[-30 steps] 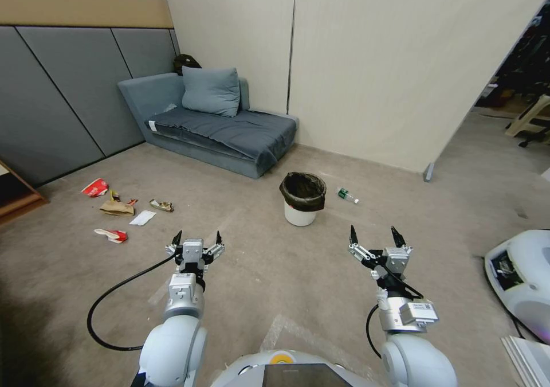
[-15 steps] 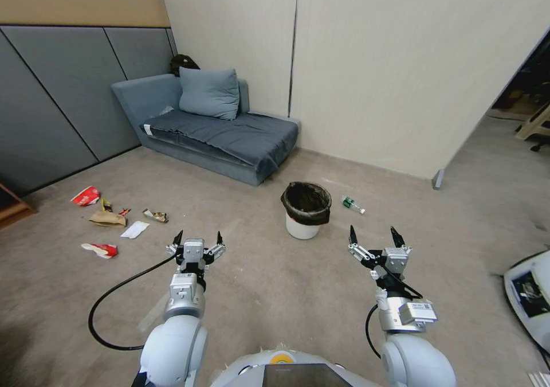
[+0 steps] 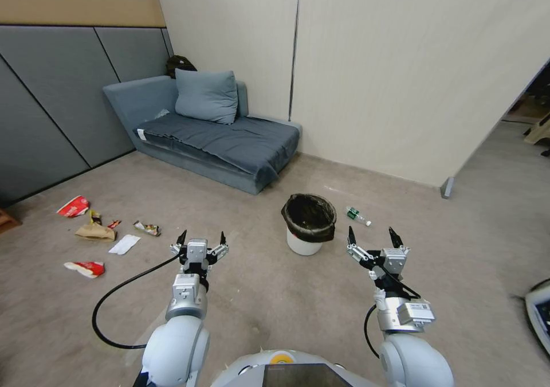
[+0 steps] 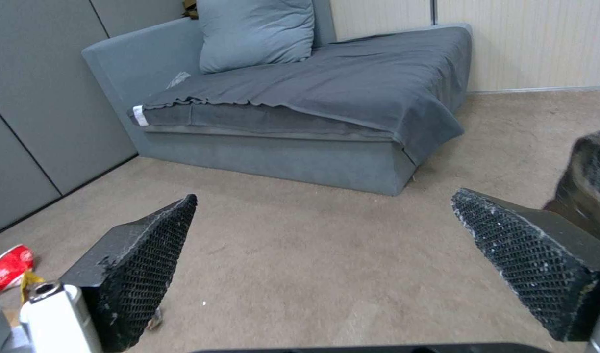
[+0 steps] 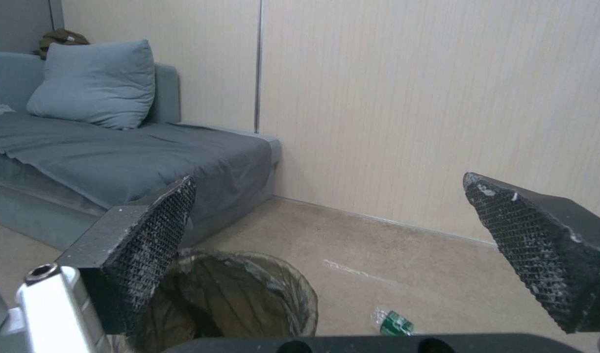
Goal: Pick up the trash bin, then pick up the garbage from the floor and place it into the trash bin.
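Black-lined and upright, the trash bin (image 3: 308, 224) is standing on the carpet ahead, nearer the spread right gripper (image 3: 371, 238) than the spread left gripper (image 3: 200, 240).

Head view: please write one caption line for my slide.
Both open grippers, left and right, held above the carpet before the trash bin; garbage lies to the robot's left.
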### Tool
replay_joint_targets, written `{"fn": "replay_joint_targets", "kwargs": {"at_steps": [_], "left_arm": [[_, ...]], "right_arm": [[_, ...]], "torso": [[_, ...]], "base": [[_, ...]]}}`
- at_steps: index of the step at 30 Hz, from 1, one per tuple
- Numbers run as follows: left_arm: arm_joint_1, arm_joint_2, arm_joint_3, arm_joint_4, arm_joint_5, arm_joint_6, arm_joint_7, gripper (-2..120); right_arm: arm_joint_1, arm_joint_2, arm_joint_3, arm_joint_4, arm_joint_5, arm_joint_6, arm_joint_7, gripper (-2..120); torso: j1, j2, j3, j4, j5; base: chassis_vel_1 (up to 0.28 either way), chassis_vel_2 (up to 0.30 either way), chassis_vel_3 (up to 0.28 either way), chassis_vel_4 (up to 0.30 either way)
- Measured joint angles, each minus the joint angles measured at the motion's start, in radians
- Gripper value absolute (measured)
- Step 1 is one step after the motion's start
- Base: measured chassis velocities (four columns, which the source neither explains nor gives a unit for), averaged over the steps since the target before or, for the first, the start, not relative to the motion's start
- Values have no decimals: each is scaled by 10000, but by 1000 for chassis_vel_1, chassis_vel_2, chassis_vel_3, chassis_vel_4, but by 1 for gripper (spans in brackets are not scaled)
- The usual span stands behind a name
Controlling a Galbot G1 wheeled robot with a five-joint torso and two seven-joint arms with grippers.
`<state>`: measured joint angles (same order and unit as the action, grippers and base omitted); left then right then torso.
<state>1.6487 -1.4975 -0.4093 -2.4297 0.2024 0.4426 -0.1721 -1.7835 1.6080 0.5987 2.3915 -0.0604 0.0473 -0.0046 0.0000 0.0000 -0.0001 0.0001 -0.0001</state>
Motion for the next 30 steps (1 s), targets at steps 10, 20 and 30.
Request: {"fn": "replay_joint_targets", "kwargs": {"at_steps": [10,20,30], "left_arm": [[52,-36,91,-15,104,-36,12,100],[97,-43,85,-42,135,-74,12,100],[94,-47,71,41,167,-136,11,100]], "right_arm": [[-6,0,1,1,0,6,-3,100],[-13,0,7,1,0,32,-13,100],[24,0,103,-21,0,176,-26,100]], "torso": [[0,0,0,-1,-2],[0,0,0,-1,1],[1,0,1,1,1]], "base": [[-148,147,149,-153],[-145,152,150,-147],[-153,154,153,-149]]}}
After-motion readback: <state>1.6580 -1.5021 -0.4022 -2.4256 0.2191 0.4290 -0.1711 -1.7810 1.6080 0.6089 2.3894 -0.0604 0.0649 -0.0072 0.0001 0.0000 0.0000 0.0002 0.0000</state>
